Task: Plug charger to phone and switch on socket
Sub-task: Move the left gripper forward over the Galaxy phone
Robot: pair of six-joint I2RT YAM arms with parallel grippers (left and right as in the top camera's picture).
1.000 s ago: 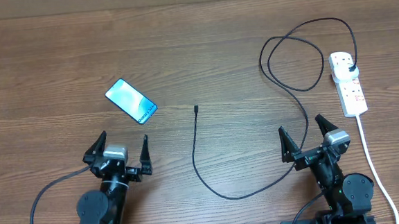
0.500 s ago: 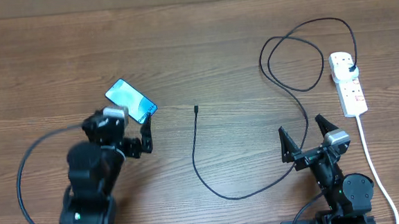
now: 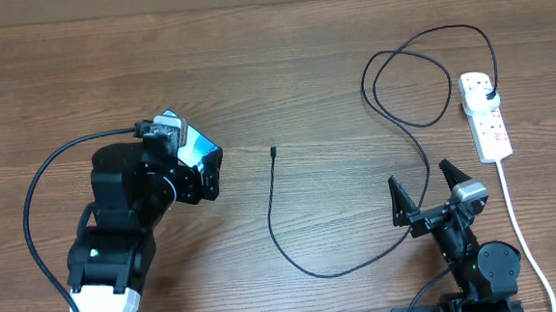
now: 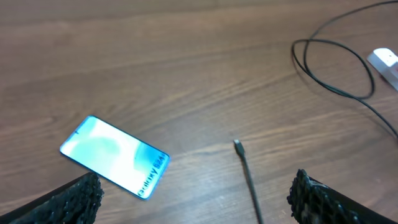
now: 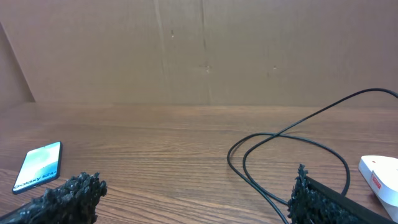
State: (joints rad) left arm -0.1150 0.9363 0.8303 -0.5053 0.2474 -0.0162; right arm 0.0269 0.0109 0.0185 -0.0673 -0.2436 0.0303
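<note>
The phone (image 3: pixel 200 145) lies screen up, glowing light blue, at the left of the table. In the overhead view my left arm covers most of it. It shows whole in the left wrist view (image 4: pixel 115 157), just ahead of the left finger. My left gripper (image 3: pixel 189 154) is open and empty (image 4: pixel 196 199) above the table. The charger cable (image 3: pixel 272 214) is thin and black. Its connector tip (image 3: pixel 273 152) (image 4: pixel 237 144) lies free right of the phone, and its plug (image 3: pixel 490 95) sits in the white socket strip (image 3: pixel 484 114). My right gripper (image 3: pixel 419 176) is open and empty (image 5: pixel 193 199) at the front right.
The cable makes a wide loop (image 3: pixel 409 80) at the back right, also seen in the right wrist view (image 5: pixel 292 155). The strip's thick white cord (image 3: pixel 519 219) runs to the front edge. A brown cardboard wall (image 5: pixel 199 50) stands behind the table.
My left arm has moved forward and to the right, from the front edge to over the phone. The right arm, cable, phone and strip have not moved.
</note>
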